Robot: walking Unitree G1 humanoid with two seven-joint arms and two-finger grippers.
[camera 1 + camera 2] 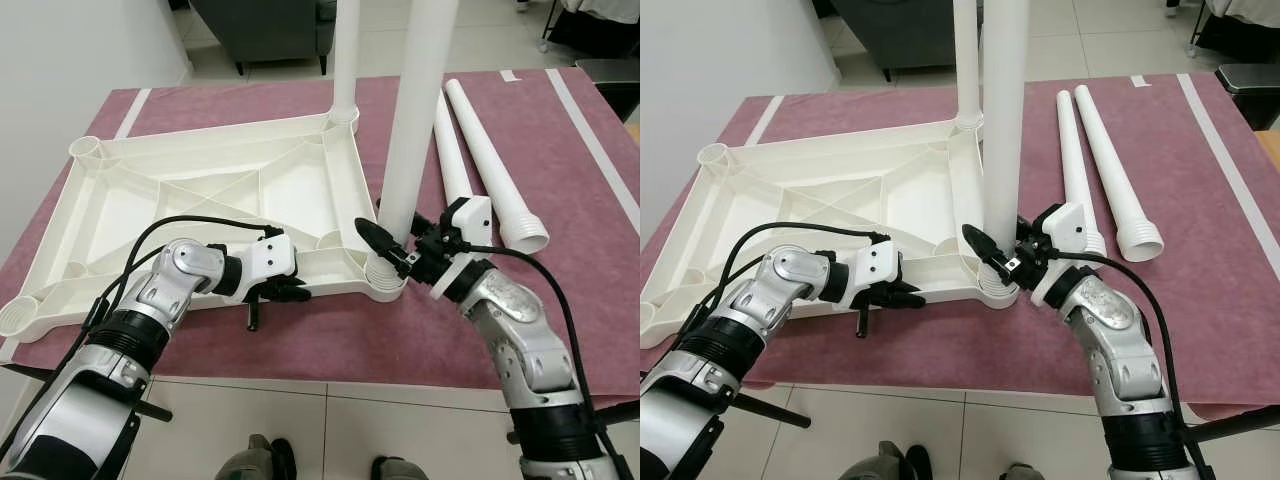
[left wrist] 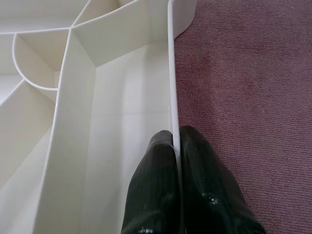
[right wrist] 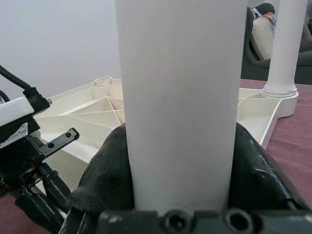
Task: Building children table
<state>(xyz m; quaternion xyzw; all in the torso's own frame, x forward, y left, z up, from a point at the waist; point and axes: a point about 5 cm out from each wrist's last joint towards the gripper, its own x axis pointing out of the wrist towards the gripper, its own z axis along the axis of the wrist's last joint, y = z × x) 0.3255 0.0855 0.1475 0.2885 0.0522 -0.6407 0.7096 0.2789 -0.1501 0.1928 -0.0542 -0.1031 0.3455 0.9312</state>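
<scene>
A white plastic table top (image 1: pixel 200 190) lies upside down on a maroon mat (image 1: pixel 330 340). My left gripper (image 1: pixel 290 290) is shut on its near rim (image 2: pixel 171 73), one finger (image 2: pixel 153 185) inside the rim and one outside. My right gripper (image 1: pixel 395 245) is shut on a white leg (image 1: pixel 415 120). That leg stands upright in the near right corner socket (image 1: pixel 385 278), with the fingers (image 3: pixel 105 170) on either side of it just above the socket. A second leg (image 1: pixel 346 50) stands upright in the far right corner.
Two loose legs (image 1: pixel 455 160) (image 1: pixel 495 170) lie side by side on the mat to the right of the table top. The left corner sockets (image 1: pixel 85 148) (image 1: pixel 18 315) hold nothing. A dark armchair (image 1: pixel 265 25) stands behind the mat and a white wall (image 1: pixel 60 60) on the left.
</scene>
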